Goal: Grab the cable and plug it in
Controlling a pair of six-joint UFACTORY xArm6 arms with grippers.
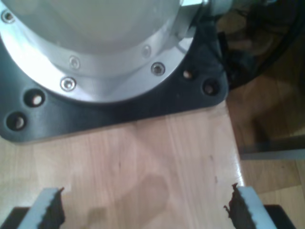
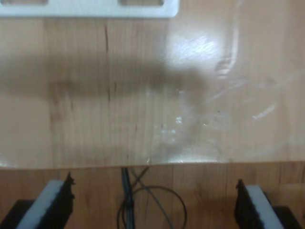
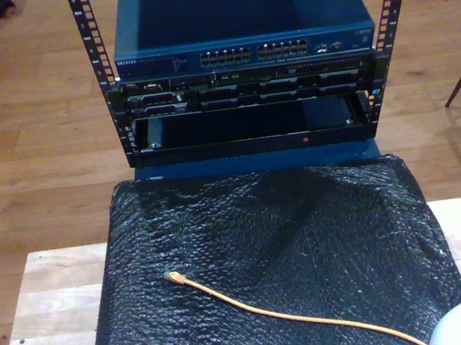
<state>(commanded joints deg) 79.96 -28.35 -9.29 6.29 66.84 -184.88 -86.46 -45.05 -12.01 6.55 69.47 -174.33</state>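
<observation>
Big stuff first: wooden table (image 3: pixel 50 305) draped with a sheet of black bubble wrap (image 3: pixel 306 247), and past its far edge a rack (image 3: pixel 248 104) carrying a blue network switch (image 3: pixel 239 30) with a row of ports (image 3: pixel 254 53) along the front.

Then the cable (image 3: pixel 305 318), lying loose on the wrap: tail running off toward the exterior view's lower right, clear plug (image 3: pixel 173 275) at the tip pointing toward that view's left. Well apart from the switch, not plugged into anything.

My first gripper (image 1: pixel 145 210): spread wide, nothing between the pads, looking down at bare wood and a round metal arm base (image 1: pixel 95 47) on a black plate (image 1: pixel 114 114). My second gripper (image 2: pixel 155 205): also wide open and empty, over the table edge, thin dark wires (image 2: pixel 131 200) dangling below.

Handling guess: light, floppy, thin jacket probably a bit slick. Looks best pinched just behind the plug, since any farther back and the tip likely droops and won't line up with a port. Plug clip looks fragile, so no squeezing that.
</observation>
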